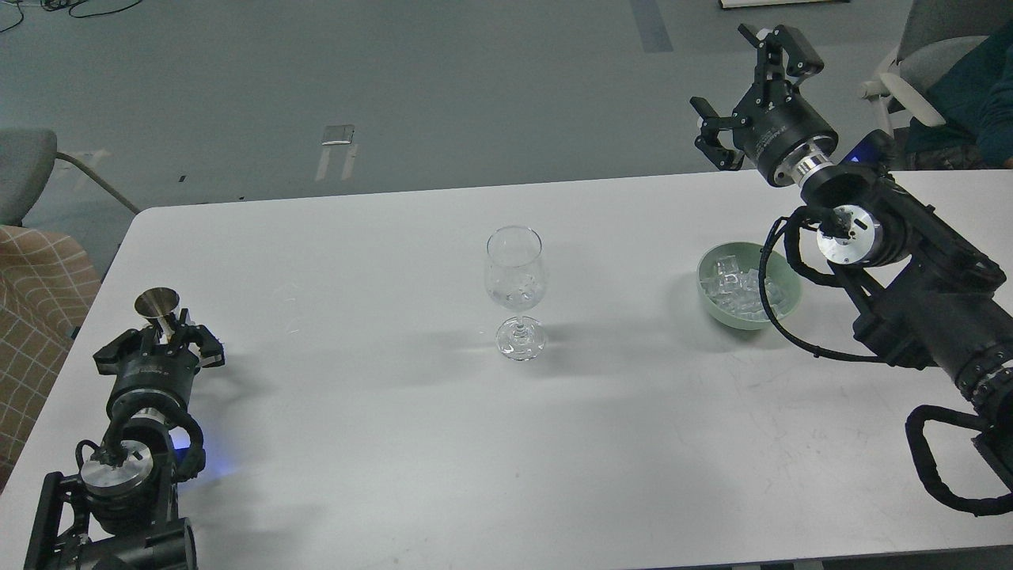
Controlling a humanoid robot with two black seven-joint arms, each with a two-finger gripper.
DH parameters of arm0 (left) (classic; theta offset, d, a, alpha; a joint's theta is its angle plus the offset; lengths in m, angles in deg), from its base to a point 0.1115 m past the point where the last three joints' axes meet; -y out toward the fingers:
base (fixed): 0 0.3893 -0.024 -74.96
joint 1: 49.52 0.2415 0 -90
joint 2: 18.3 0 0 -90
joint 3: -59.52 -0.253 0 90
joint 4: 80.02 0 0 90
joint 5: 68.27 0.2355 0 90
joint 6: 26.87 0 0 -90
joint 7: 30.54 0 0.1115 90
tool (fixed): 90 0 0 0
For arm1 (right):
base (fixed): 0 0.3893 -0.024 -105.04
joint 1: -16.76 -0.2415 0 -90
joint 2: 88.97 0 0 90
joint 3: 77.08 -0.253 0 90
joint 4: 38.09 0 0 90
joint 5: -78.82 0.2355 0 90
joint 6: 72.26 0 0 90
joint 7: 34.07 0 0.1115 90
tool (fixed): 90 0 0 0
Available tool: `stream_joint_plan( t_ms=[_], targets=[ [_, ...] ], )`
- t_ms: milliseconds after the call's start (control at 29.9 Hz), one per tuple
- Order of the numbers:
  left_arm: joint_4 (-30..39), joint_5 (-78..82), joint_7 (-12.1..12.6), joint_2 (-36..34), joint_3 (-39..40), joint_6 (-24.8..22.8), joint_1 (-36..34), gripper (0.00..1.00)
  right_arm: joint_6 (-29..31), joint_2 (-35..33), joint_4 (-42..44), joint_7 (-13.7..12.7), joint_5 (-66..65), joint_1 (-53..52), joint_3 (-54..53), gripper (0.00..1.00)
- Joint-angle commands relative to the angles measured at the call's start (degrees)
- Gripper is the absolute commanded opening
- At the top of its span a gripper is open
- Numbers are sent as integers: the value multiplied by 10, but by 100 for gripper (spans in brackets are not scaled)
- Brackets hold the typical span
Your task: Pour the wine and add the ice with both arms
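Note:
A tall clear stemmed glass [516, 289] stands upright mid-table with a little clear content low in its bowl. A pale green bowl [783, 305] right of it holds several clear ice cubes [732, 286]. My left gripper [161, 336] at the table's left front is shut on a small steel cone-shaped measuring cup [157, 305], held upright. My right gripper [752, 87] is open and empty, raised above the table's far right edge, beyond the bowl.
The white table [443, 443] ends at its far edge with grey floor behind. A grey chair [32, 170] and a checked cushion [39, 317] sit at left. A seated person [969, 95] and chair are at the far right.

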Motion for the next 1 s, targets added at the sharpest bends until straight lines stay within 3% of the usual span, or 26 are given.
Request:
stream_joint_plan(
  t_ms=[0, 601, 768, 835, 969],
  targets=[
    [1, 0, 0, 0, 0, 5, -3, 29, 0, 2, 0, 0, 0, 0, 0, 100],
    [3, 1, 2, 0, -7, 19, -5, 54, 0, 3, 0, 0, 0, 0, 0, 100],
    [3, 1, 1, 0, -12, 21, -5, 69, 0, 2, 0, 0, 0, 0, 0, 100],
    [3, 2, 1, 0, -19, 28, -6, 83, 0, 2, 0, 0, 0, 1, 0, 100],
    [4, 2, 3, 0, -21, 29, -7, 96, 0, 2, 0, 0, 0, 1, 0, 100]
  ],
)
